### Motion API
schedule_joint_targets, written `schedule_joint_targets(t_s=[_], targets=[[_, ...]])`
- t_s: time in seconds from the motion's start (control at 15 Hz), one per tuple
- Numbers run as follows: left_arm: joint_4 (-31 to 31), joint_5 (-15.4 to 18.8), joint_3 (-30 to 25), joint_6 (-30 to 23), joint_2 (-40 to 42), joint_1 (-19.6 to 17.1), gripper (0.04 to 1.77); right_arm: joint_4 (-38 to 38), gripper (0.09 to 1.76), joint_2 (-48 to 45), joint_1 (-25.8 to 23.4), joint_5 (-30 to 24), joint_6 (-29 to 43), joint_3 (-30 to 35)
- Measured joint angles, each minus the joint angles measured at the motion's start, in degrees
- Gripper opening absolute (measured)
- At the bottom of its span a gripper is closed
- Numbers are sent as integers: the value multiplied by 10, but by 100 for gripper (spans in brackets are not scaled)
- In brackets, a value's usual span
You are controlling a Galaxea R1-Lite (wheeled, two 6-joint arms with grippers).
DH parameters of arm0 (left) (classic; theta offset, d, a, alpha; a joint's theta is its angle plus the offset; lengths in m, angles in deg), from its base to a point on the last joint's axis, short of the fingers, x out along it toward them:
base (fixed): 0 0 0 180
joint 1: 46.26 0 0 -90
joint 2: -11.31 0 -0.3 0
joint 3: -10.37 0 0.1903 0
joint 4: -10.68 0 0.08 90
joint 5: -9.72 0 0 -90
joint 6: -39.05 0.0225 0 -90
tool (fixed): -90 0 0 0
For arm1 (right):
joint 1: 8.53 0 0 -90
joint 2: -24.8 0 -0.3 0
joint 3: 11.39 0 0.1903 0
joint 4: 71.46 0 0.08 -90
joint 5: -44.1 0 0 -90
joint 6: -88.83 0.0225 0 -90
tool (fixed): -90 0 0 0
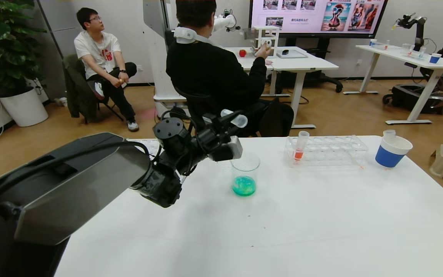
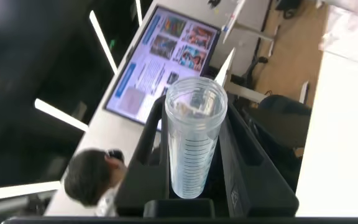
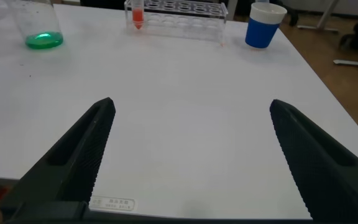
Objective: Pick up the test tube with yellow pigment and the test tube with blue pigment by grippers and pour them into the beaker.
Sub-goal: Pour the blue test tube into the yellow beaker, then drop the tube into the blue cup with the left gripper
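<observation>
My left gripper (image 1: 226, 124) is shut on a slim clear test tube (image 1: 235, 118), held tilted above and just left of the beaker (image 1: 245, 173). In the left wrist view the tube (image 2: 191, 149) sits between the black fingers (image 2: 244, 155) with its open mouth facing the camera, and no coloured liquid shows in it. I cannot tell whether it is the yellow or the blue tube. The beaker stands on the white table and holds green-teal liquid; it also shows in the right wrist view (image 3: 39, 28). My right gripper (image 3: 191, 104) is open and empty, low over the table's near side.
A clear tube rack (image 1: 327, 151) stands at the back right with one orange-red tube (image 1: 300, 148) in it. A blue-and-white paper cup (image 1: 392, 152) with a clear tube (image 1: 389, 134) in it stands right of the rack. Two people sit beyond the table (image 1: 283, 231).
</observation>
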Motion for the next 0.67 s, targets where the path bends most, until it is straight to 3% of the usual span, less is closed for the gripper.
schedule_joint_targets(t_s=[0.13, 0.27, 0.4, 0.53, 0.67], targets=[[15, -126, -1, -115, 16, 16, 51, 0, 174, 0, 0, 0, 0, 0], [15, -281, 1, -226, 29, 44, 51, 0, 174, 0, 0, 0, 0, 0], [-23, -418, 20, -337, 42, 65, 51, 0, 174, 0, 0, 0, 0, 0], [-92, -519, 43, -428, 54, 76, 51, 0, 174, 0, 0, 0, 0, 0], [-198, -579, 56, -531, 72, 85, 51, 0, 174, 0, 0, 0, 0, 0]])
